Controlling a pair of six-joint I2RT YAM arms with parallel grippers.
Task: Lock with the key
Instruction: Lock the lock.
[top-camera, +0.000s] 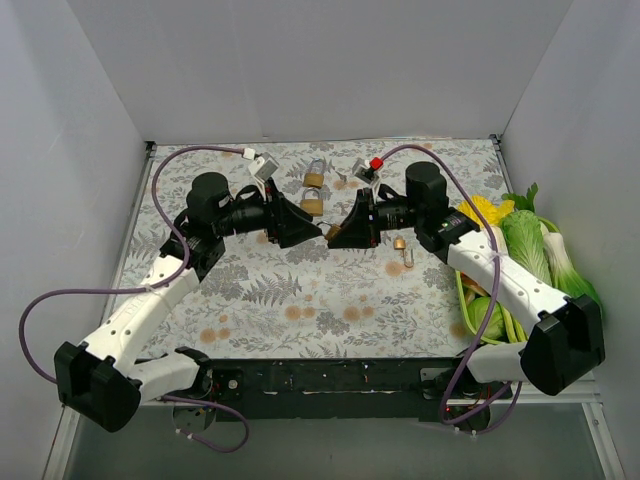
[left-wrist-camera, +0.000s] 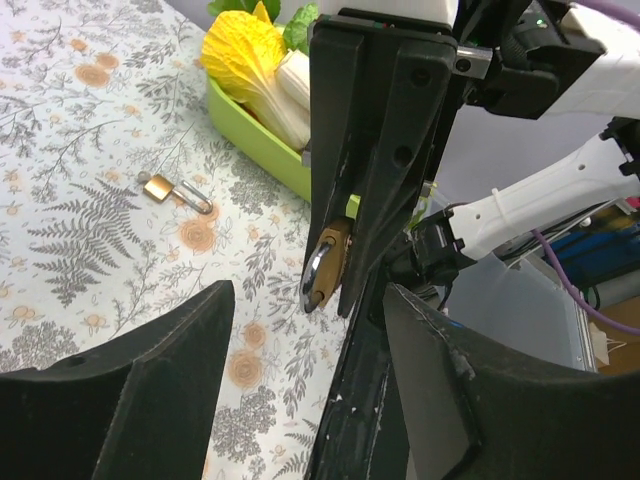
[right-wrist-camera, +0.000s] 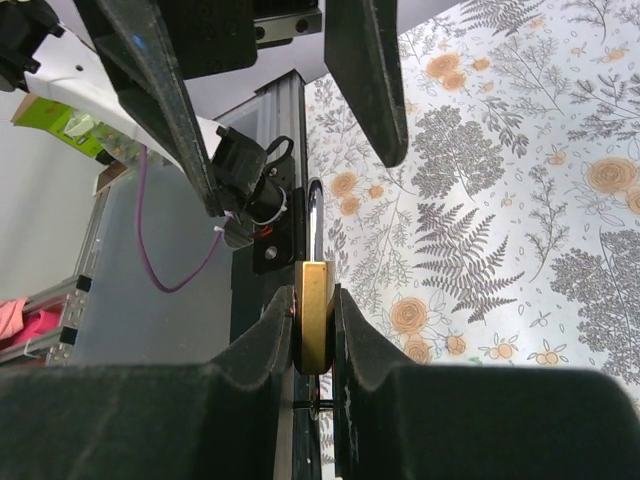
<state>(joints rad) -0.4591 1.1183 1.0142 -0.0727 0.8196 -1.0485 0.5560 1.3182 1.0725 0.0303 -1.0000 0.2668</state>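
My right gripper (top-camera: 343, 233) is shut on a brass padlock (right-wrist-camera: 315, 315) and holds it above the mat, with its steel shackle (right-wrist-camera: 316, 215) pointing toward my left gripper. The padlock also shows in the left wrist view (left-wrist-camera: 328, 265). My left gripper (top-camera: 303, 229) is open and empty, and its fingers (left-wrist-camera: 150, 380) spread wide just in front of the held padlock. A small brass padlock (top-camera: 399, 243) lies on the mat to the right. A thin silver piece (left-wrist-camera: 197, 198) sits at its end. I cannot tell whether that piece is its shackle or the key.
Two more brass padlocks (top-camera: 315, 175) (top-camera: 312, 205) lie at the back of the mat. A green tray (left-wrist-camera: 250, 130) of vegetables (top-camera: 525, 240) stands along the right side. A red-capped item (top-camera: 376, 163) and a white tag (top-camera: 262, 165) are fixed to my wrists.
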